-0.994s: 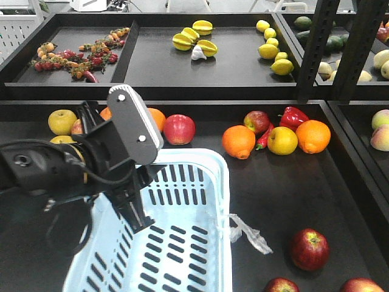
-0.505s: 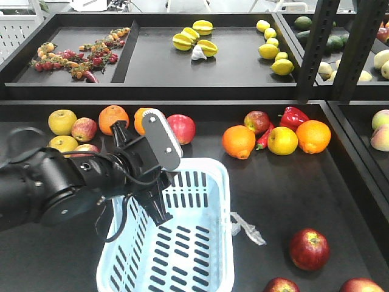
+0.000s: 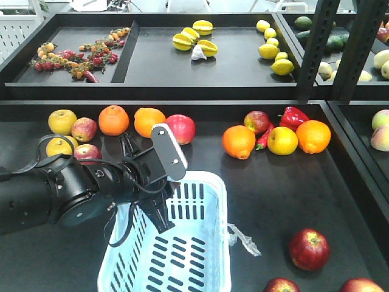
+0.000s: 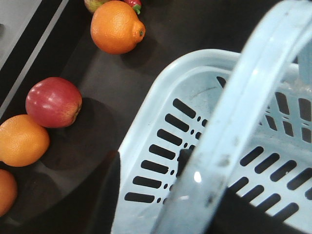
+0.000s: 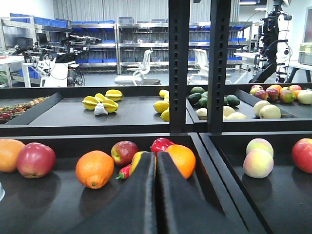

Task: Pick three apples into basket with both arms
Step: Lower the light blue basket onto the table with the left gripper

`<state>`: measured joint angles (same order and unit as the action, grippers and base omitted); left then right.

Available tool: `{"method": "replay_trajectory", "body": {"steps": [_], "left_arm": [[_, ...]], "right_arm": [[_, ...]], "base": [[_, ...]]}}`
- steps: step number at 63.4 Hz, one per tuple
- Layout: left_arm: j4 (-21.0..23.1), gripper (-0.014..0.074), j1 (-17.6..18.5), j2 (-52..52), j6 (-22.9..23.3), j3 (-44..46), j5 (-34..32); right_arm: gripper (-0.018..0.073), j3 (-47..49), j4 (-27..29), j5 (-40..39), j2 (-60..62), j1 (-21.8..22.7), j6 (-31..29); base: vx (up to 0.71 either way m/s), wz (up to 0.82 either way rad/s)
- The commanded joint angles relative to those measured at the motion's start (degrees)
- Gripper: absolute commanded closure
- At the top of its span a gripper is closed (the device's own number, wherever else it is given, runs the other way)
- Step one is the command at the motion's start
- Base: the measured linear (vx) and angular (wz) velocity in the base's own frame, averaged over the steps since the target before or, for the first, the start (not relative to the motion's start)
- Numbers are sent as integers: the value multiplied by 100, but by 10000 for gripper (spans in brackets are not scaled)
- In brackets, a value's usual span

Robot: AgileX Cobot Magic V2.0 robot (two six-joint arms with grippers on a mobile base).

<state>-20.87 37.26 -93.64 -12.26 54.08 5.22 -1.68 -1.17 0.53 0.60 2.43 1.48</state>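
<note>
— At the basket's far rim, is the left claw (image 3: 159,212) clamped on it?
— No, its fingers stand open around the rim. The right claw (image 5: 156,163) is closed and empty. Set the basket flat, untilted, toward the tray's (image 3: 273,182) near right corner, where three apples (image 3: 309,249) lie.

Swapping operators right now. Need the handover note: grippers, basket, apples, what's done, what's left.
Left gripper: looks open around the rim of the basket, fingers at its left side.
Right gripper: shut, nothing between the fingers; out of the front view.
Apples: three dark red ones lie on the black tray to the right of the basket, two of them cut off by the bottom edge of the front view.
Done: no apple is in the part of the basket that shows.
Left: all three picks and drops.
</note>
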Motion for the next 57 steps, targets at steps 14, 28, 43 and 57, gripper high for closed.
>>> {"method": "replay_trajectory", "body": {"steps": [14, 28, 43, 57], "left_arm": [[98, 269, -15, 212, 100, 174, -435], [99, 28, -15, 212, 382, 174, -412], [108, -84, -9, 357, 474, 174, -6], [479, -80, 5, 1035, 846, 174, 1056]], "right_arm": [[568, -76, -27, -429, 42, 29, -32], [568, -76, -27, -429, 42, 29, -32], [568, -76, -27, -429, 42, 29, -32], [568, -76, -27, -429, 42, 29, -32]], "base": [[0, 0], [0, 0], [0, 0], [0, 0]]}}
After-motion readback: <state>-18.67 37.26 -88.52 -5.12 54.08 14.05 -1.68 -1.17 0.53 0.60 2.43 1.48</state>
